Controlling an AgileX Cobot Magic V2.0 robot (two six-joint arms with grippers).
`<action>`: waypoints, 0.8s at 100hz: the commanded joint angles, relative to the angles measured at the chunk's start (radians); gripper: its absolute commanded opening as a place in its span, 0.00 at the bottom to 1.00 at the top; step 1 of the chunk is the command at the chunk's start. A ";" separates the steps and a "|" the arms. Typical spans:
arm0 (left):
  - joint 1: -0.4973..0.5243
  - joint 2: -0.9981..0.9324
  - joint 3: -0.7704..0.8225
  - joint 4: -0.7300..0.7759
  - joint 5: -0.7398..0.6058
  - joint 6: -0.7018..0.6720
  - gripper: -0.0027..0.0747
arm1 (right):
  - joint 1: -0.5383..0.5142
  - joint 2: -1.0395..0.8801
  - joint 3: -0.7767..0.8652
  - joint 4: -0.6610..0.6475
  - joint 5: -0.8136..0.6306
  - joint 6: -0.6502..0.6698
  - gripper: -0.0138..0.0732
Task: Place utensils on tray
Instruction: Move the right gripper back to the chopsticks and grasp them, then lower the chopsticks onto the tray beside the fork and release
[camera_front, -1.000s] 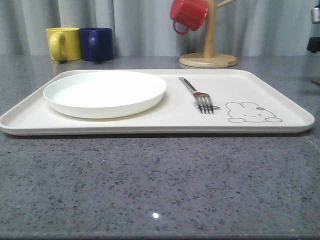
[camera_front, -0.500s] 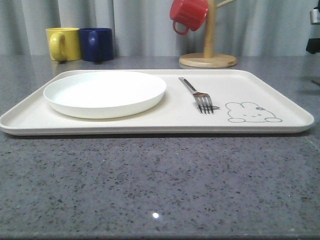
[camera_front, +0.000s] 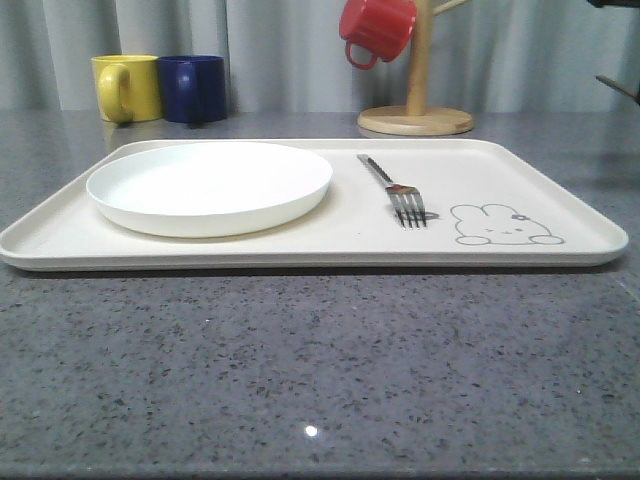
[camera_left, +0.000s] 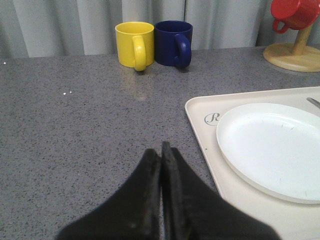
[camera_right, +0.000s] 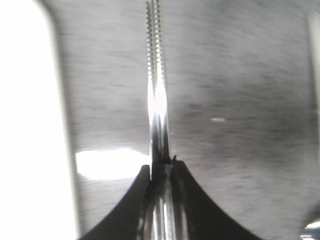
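Observation:
The cream tray (camera_front: 560, 200) with its rabbit drawing lies across the table. A silver fork (camera_front: 396, 190) rests on it to the right of the round white plate (camera_front: 210, 185). My right gripper (camera_right: 161, 167) is shut on a pair of slim, shiny, straight chopsticks (camera_right: 156, 75) with a textured grip, held above the grey table; this view is blurred. A bright edge of the tray (camera_right: 25, 125) shows beside it. My left gripper (camera_left: 161, 150) is shut with nothing in it, over the table just off the tray's corner (camera_left: 200, 107) near the plate (camera_left: 270, 145).
Yellow (camera_front: 127, 87) and blue (camera_front: 195, 88) mugs stand behind the tray at the back left. A wooden mug tree (camera_front: 417, 110) with a red mug (camera_front: 377, 28) stands at the back right. A dark piece of the right arm (camera_front: 620, 88) shows at the far right edge.
In the front view, the dark arm part at the right edge has risen. Tray, plate and fork have not moved.

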 joint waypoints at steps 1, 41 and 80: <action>0.000 0.003 -0.028 -0.011 -0.079 0.000 0.01 | 0.064 -0.063 -0.025 0.016 -0.053 0.046 0.10; 0.000 0.003 -0.028 -0.011 -0.079 0.000 0.01 | 0.327 0.028 -0.025 -0.013 -0.203 0.234 0.10; 0.000 0.003 -0.028 -0.011 -0.079 0.000 0.01 | 0.348 0.130 -0.025 -0.015 -0.225 0.263 0.14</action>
